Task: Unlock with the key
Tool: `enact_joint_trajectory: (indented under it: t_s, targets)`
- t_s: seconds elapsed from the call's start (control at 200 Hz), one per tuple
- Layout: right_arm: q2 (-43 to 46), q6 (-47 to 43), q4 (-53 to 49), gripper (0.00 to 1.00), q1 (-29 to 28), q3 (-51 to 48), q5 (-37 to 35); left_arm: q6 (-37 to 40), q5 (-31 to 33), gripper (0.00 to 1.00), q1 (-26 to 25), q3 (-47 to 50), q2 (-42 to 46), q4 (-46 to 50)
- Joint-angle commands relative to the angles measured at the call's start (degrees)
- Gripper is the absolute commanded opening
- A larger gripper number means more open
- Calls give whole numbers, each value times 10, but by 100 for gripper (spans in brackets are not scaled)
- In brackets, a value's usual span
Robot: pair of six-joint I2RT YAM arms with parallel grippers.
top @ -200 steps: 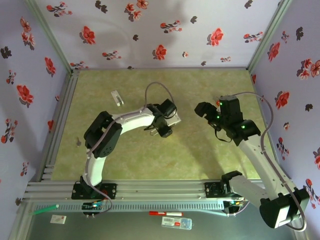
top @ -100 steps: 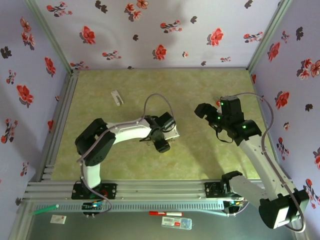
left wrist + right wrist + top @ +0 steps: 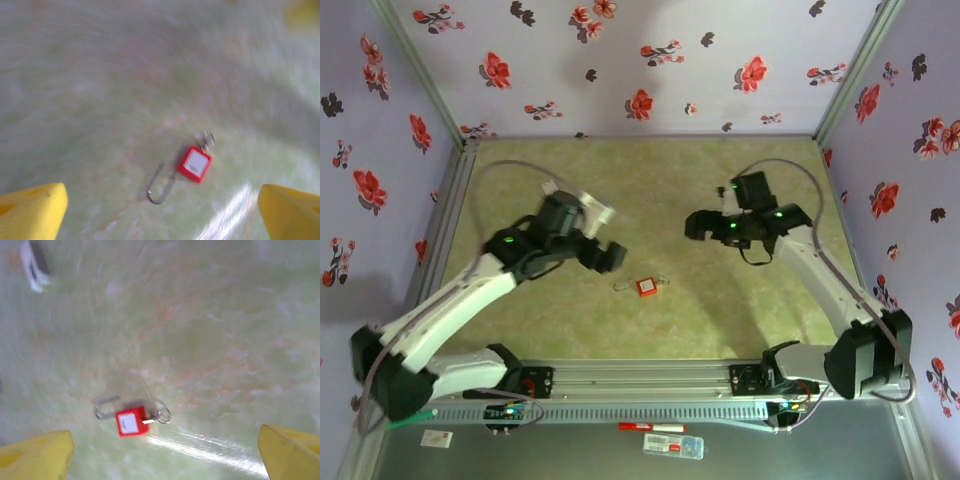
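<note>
From above, the red padlock [image 3: 646, 287] lies flat on the green table [image 3: 740, 320], near the middle and toward the near edge. Its grey shackle [image 3: 623, 288] points left and a small key ring [image 3: 665, 283] sits just at its right side. The left gripper [image 3: 605, 257] hangs to the left of the padlock and a little farther back, apart from it. The right gripper [image 3: 698, 226] hangs farther back and to the right, well apart. At this angle both read as dark blocks, and their fingers cannot be made out.

The left wrist view is blurred. Its two yellow fingertips [image 3: 32, 210] sit at the bottom corners, spread wide with nothing between them but bare table. The padlock [image 3: 194, 163] lies beyond them with its shackle [image 3: 160, 185] toward the camera and the key ring [image 3: 206, 137] at the far end.

In the right wrist view the fingertips [image 3: 292, 452] are likewise wide apart and hold nothing. The padlock [image 3: 131, 422] lies between and beyond them, with the shackle [image 3: 105, 407] to one side and the key ring [image 3: 161, 416] touching the other. Whether the shackle is latched cannot be told. A small white object [image 3: 34, 265] lies well away at the top left corner.
</note>
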State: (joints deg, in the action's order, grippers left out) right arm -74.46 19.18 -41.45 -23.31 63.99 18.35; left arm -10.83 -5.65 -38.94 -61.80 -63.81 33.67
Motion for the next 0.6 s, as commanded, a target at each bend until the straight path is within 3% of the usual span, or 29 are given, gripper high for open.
enact_joint_trajectory:
  t_s: [0.0,0.115,0.24,0.595]
  targets:
    - [-38,-263,-29,95,-90,19,17,-171,-38,100,80,26,67,18]
    - [-102,-428,-40,95,-148,28,8,-211,-28,100,139,13,120,56]
    - [-189,-539,-68,92,-179,63,-3,-208,-25,100,182,-31,140,117]
    - [-318,-661,-78,90,-220,119,28,-151,30,100,200,-90,188,214]
